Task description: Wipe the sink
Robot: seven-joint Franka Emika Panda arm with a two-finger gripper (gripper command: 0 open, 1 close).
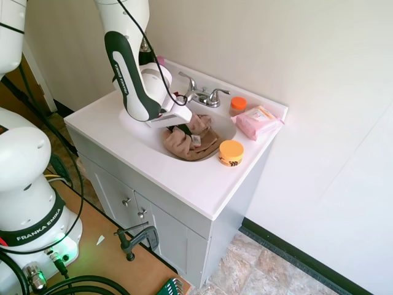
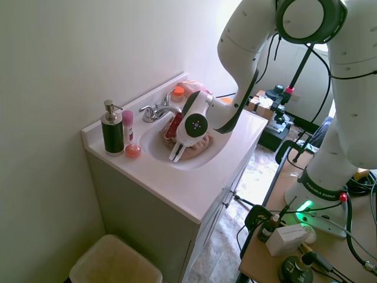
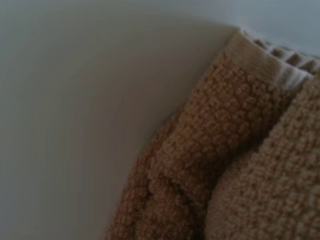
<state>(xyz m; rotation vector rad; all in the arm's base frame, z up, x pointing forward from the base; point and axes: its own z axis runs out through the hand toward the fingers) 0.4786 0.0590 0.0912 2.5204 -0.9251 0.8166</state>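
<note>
The sink (image 1: 225,127) is a glossy white oval basin set in a white vanity top, with a chrome two-handle faucet (image 1: 202,96) behind it. A crumpled brown towel (image 1: 194,146) lies in the basin. My gripper (image 1: 182,131) reaches down into the basin from the left and its dark fingers sit in the towel's bunched upper folds, shut on it. From the other side the arm's hand hides the fingers, and the towel (image 2: 198,147) shows under it in the basin (image 2: 154,145). The wrist view shows the looped brown towel (image 3: 225,165) against the white basin wall (image 3: 75,110).
An orange-lidded jar (image 1: 231,152) stands on the counter at the basin's front right. A pink wipes pack (image 1: 256,121) and a small orange-capped jar (image 1: 238,103) sit by the faucet. A soap dispenser (image 2: 111,130) and pink bottle (image 2: 127,125) occupy the far corner.
</note>
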